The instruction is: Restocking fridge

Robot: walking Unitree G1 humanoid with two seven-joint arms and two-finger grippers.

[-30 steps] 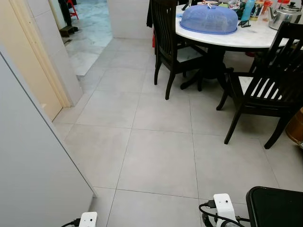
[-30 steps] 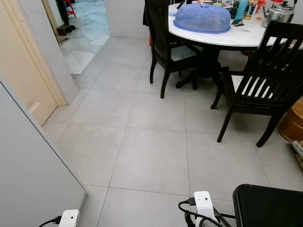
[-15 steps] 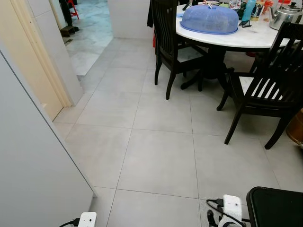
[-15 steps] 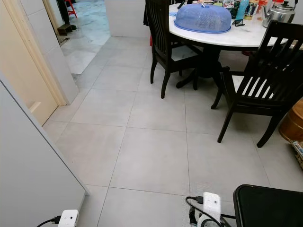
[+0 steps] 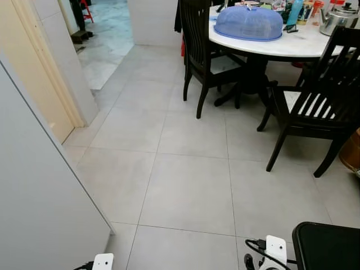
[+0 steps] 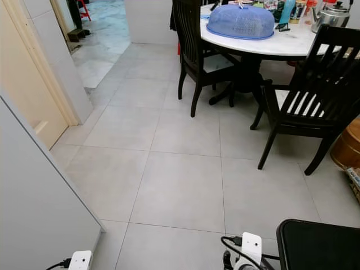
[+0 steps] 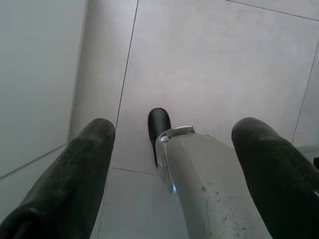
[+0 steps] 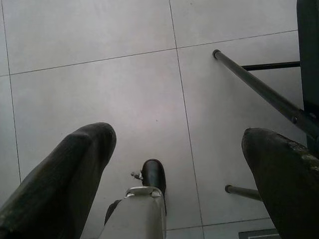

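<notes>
At 9 o'clock, white fridge door [image 5: 39, 185]; grey tiled floor [image 5: 191, 185] ahead; table [image 5: 292, 45] with dark chairs [image 5: 312, 107] at 1 o'clock. Left gripper [image 7: 169, 164] and right gripper [image 8: 174, 169] hang released, fingers spread.

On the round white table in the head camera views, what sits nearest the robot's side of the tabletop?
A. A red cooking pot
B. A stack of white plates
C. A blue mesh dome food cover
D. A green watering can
C: a blue mesh dome food cover rests on the round white table, with a metal kettle further back on the right.
</notes>
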